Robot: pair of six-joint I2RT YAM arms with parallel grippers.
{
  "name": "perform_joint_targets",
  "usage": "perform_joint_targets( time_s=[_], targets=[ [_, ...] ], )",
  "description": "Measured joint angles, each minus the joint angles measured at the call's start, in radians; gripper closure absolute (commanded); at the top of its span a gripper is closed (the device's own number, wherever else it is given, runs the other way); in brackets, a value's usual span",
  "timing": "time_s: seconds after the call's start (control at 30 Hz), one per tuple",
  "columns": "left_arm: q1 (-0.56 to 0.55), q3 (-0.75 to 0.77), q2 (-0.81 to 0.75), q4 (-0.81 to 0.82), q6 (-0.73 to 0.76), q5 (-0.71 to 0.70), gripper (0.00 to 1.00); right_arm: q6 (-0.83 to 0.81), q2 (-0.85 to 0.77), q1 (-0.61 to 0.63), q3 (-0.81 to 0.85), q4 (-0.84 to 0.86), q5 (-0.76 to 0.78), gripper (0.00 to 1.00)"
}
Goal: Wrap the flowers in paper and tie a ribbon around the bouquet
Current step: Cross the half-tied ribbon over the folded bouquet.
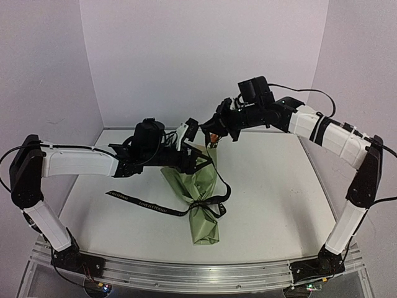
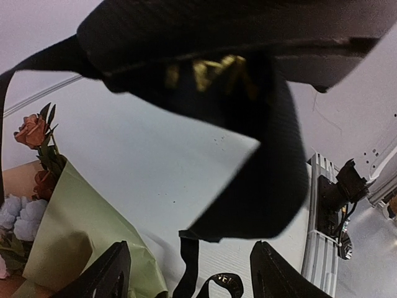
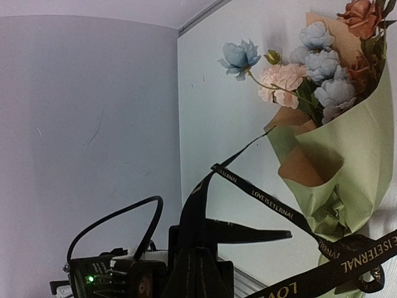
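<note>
Ribbon point(image 3: 273, 205) is the fiddly bit here. The right claw point(image 3: 197, 217) is pinched fully shut on one strand and holds it up off the bench point(image 1: 279, 186). The left claw point(image 2: 191, 248) stands wide open with nothing gripped; a loose strand dangles between its fingers and another fold flops right across its camera. It's thin, limp, light fabric, so I'd guess it slips and twists easily and wants a flat pinch close to where it crosses, not way out on the tail. It's looped round the waist of the bouquet point(image 1: 203, 228), which lies on the bench with the flower heads toward the back wall and the stem end toward the near edge. The paper point(image 3: 360, 161) is crinkly and would probably crush or unroll if yanked, and the flowers point(image 3: 322, 62) look delicate. The long free tail trails off left. Mostly in the way: both claws crowd the flower end, plus a black cable point(image 3: 118, 220).
</note>
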Motion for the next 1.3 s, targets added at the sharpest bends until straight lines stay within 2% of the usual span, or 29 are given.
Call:
perform_joint_targets(
  time_s=[0.2,0.3,0.4,0.47,0.53,0.57,0.63,0.73,0.83,0.9,1.1,1.23,1.3],
  targets=[
    [0.002,0.014,0.000,-0.007,0.019,-0.003,0.31,0.020,0.013,0.023,0.024,0.003,-0.032,1.00],
    [0.002,0.022,0.000,-0.006,0.021,-0.002,0.39,0.032,0.028,0.027,0.042,0.007,-0.046,1.00],
    [0.002,0.024,0.000,-0.004,0.025,-0.003,0.57,0.038,0.038,0.031,0.045,0.005,-0.055,1.00],
    [0.002,0.024,0.000,0.002,0.024,-0.008,0.80,0.039,0.038,0.032,0.045,0.004,-0.057,1.00],
    [0.002,0.024,0.000,0.005,0.020,-0.016,0.96,0.038,0.038,0.033,0.045,0.004,-0.057,1.00],
    [0.002,0.024,0.000,0.007,0.018,-0.022,1.00,0.037,0.038,0.033,0.045,0.003,-0.056,0.99],
    [0.002,0.024,0.000,0.013,0.017,-0.042,1.00,0.023,0.038,0.033,0.044,-0.006,-0.055,0.86],
    [0.002,0.024,0.000,0.023,0.010,-0.083,1.00,-0.018,0.035,0.033,0.035,-0.018,-0.054,0.56],
    [0.006,0.015,0.000,0.038,-0.007,-0.130,1.00,-0.078,0.010,0.033,-0.022,-0.021,-0.049,0.38],
    [0.014,-0.005,-0.001,0.050,-0.022,-0.152,1.00,-0.130,-0.032,0.033,-0.093,-0.039,-0.040,0.32],
    [0.034,-0.064,-0.015,0.050,-0.056,-0.194,1.00,-0.305,-0.227,0.034,-0.382,-0.040,-0.006,0.22],
    [0.035,-0.089,-0.046,0.042,-0.076,-0.209,1.00,-0.409,-0.357,0.046,-0.626,-0.019,0.019,0.25],
    [0.037,-0.091,-0.062,0.036,-0.090,-0.214,1.00,-0.439,-0.377,0.058,-0.712,0.000,0.027,0.30]
  ],
)
